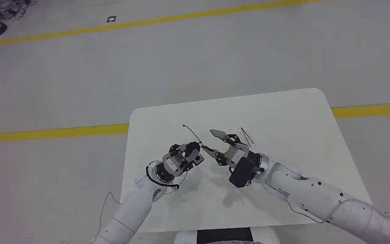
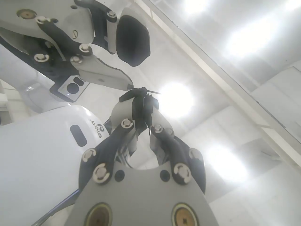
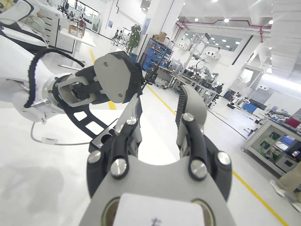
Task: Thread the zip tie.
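A thin black zip tie (image 1: 189, 130) is held up over the white table (image 1: 292, 116), pinched in the left gripper (image 2: 142, 104). Its long tail is curved upward, and 1 short end is stuck out sideways.

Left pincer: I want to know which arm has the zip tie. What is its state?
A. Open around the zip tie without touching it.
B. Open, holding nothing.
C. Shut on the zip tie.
C: the left pincer has its fingers pressed together on the black zip tie, while the right pincer stands open next to it.
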`<state>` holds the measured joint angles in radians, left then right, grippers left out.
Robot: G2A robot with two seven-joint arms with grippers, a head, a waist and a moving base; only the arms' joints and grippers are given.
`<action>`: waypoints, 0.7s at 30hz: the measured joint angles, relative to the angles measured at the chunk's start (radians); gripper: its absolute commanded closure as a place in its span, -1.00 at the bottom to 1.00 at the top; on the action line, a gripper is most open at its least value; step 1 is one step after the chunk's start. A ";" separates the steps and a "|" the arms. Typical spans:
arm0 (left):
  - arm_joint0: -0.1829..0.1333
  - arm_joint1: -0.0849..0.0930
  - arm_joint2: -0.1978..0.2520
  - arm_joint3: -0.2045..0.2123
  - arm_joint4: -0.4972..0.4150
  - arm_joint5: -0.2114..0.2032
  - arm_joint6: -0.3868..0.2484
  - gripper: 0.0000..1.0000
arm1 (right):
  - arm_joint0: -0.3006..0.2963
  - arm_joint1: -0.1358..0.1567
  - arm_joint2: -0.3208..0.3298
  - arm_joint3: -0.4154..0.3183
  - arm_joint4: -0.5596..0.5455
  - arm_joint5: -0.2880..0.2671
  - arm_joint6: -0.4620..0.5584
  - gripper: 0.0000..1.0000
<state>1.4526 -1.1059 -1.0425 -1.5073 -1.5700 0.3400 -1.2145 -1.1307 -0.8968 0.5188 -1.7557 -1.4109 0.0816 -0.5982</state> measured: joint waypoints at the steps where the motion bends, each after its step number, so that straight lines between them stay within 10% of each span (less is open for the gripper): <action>1: 0.000 0.000 0.000 0.000 0.000 0.000 0.000 1.00 | -0.003 -0.004 0.005 0.003 0.008 -0.014 -0.003 0.34; 21: 0.000 0.000 0.000 0.000 0.000 0.000 0.000 1.00 | -0.078 -0.035 0.090 0.002 -0.023 -0.129 -0.033 0.46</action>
<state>1.4526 -1.1059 -1.0425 -1.5073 -1.5700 0.3400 -1.2145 -1.2085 -0.9319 0.6086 -1.7536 -1.4335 -0.0470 -0.6308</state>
